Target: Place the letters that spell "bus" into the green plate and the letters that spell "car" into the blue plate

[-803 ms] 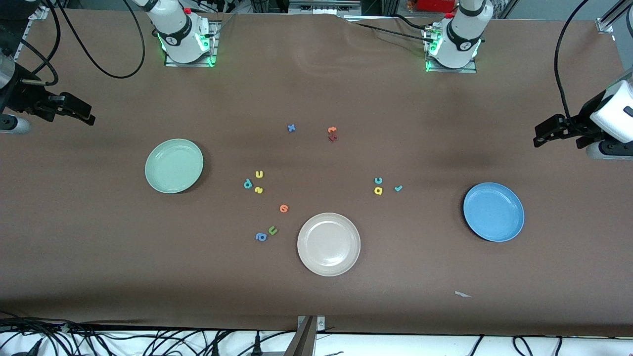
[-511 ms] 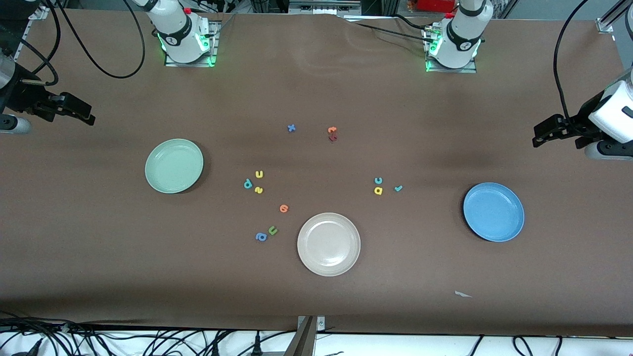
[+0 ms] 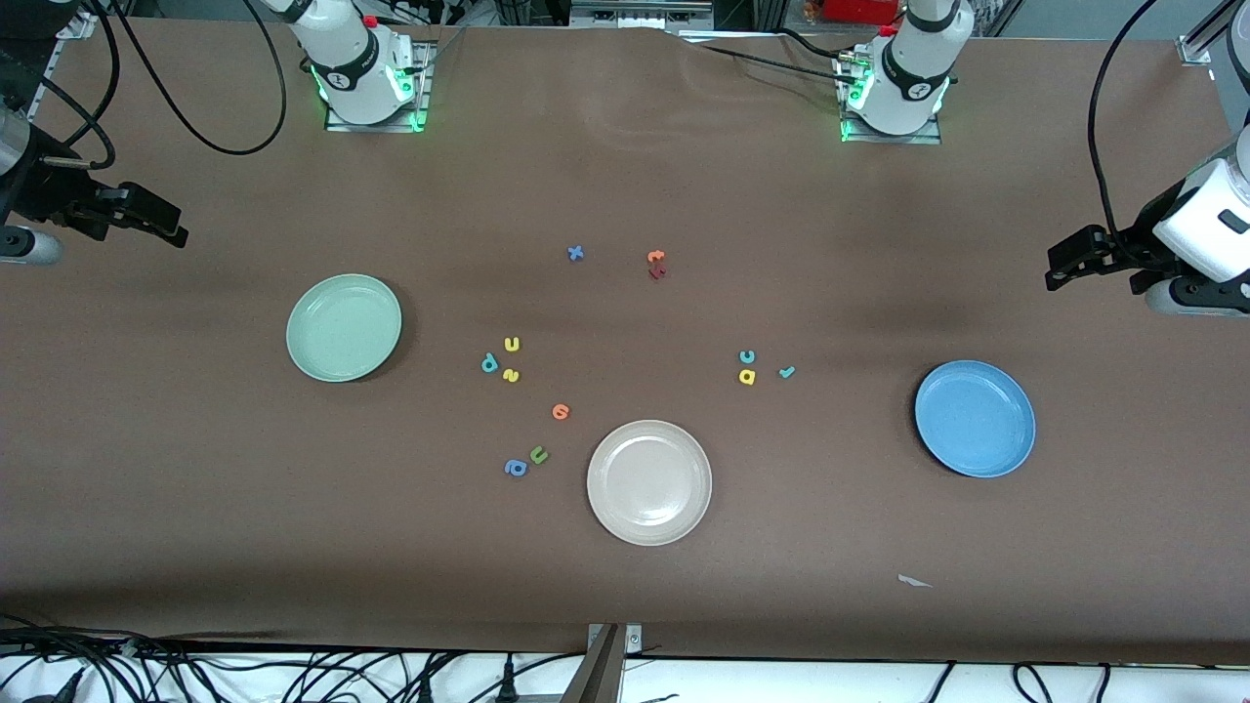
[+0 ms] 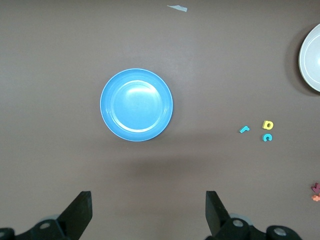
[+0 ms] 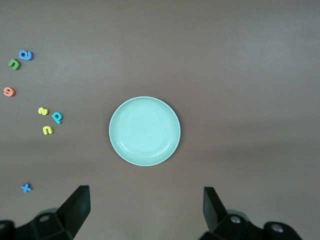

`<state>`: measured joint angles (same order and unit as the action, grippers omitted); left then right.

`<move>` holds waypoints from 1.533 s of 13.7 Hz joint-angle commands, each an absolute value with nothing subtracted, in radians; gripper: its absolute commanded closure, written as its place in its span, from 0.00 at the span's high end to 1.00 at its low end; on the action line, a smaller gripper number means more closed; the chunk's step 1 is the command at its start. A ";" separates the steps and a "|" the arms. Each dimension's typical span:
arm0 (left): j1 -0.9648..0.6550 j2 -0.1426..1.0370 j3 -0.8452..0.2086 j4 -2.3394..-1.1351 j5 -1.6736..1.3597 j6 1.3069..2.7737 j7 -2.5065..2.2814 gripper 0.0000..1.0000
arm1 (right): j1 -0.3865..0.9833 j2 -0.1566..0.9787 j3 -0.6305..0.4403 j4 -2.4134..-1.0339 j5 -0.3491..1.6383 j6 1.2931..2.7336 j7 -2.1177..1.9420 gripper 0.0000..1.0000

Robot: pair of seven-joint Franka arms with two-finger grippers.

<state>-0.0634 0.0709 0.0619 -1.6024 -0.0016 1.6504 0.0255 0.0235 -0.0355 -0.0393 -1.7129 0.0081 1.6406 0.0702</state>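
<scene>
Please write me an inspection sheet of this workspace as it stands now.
Surface: brown table, a paper scrap near its front edge.
Job's things: green plate and blue plate empty; b, u, s and c, a, r on the table.
Clutter: white plate; six spare letters.
Grippers: left gripper and right gripper open, empty, raised at the table's ends.
Cables: black loops by the bases and along the front edge.
Surroundings: metal rails and a red box beyond the far edge.

High front camera facing the bases, wrist cameras looking down, sharing green plate [image 5: 144, 131], blue plate [image 4: 136, 105]
</scene>
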 commanded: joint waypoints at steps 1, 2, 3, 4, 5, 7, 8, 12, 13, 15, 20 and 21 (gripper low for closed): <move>-0.066 0.077 0.058 -1.586 0.029 1.641 0.041 1.00 | 0.028 -0.025 -0.040 -1.687 0.003 1.635 0.067 1.00; -0.066 0.077 0.058 -1.586 0.029 1.641 0.043 1.00 | 0.029 -0.025 -0.040 -1.689 0.003 1.635 0.067 1.00; -0.066 0.080 0.058 -1.586 0.029 1.641 0.043 1.00 | 0.032 -0.025 -0.037 -1.689 0.002 1.635 0.067 1.00; -0.066 0.081 0.058 -1.586 0.029 1.641 0.043 1.00 | 0.032 -0.025 -0.038 -1.687 0.003 1.635 0.067 1.00; -0.066 0.081 0.058 -1.586 0.029 1.641 0.041 1.00 | 0.031 -0.025 -0.038 -1.687 0.003 1.635 0.067 1.00; -0.066 0.083 0.058 -1.586 0.029 1.641 0.041 1.00 | 0.040 -0.021 -0.035 -1.681 0.005 1.643 0.066 1.00; -0.066 0.083 0.058 -1.586 0.029 1.641 0.043 1.00 | 0.054 -0.018 -0.034 -1.663 0.005 1.634 0.066 1.00; -0.066 0.084 0.060 -1.585 0.029 1.641 0.043 1.00 | 0.083 -0.009 -0.032 -1.654 -0.003 1.641 0.067 1.00; -0.064 0.083 0.060 -1.586 0.029 1.641 0.043 1.00 | 0.083 -0.008 -0.035 -1.654 -0.002 1.641 0.067 1.00; -0.064 0.084 0.060 -1.586 0.029 1.641 0.044 1.00 | 0.081 -0.006 -0.035 -1.652 -0.002 1.641 0.067 1.00; -0.055 0.083 0.060 -1.583 0.029 1.641 0.048 1.00 | 0.080 -0.005 -0.037 -1.652 -0.002 1.643 0.067 1.00; -0.054 0.083 0.061 -1.583 0.028 1.641 0.048 1.00 | 0.081 -0.005 -0.037 -1.652 -0.002 1.643 0.067 1.00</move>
<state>-0.0589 0.0761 0.0627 -1.6024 -0.0016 1.6503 0.0264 0.0799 -0.0170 -0.0338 -1.6772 0.0060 1.6463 0.0697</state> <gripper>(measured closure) 0.000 0.000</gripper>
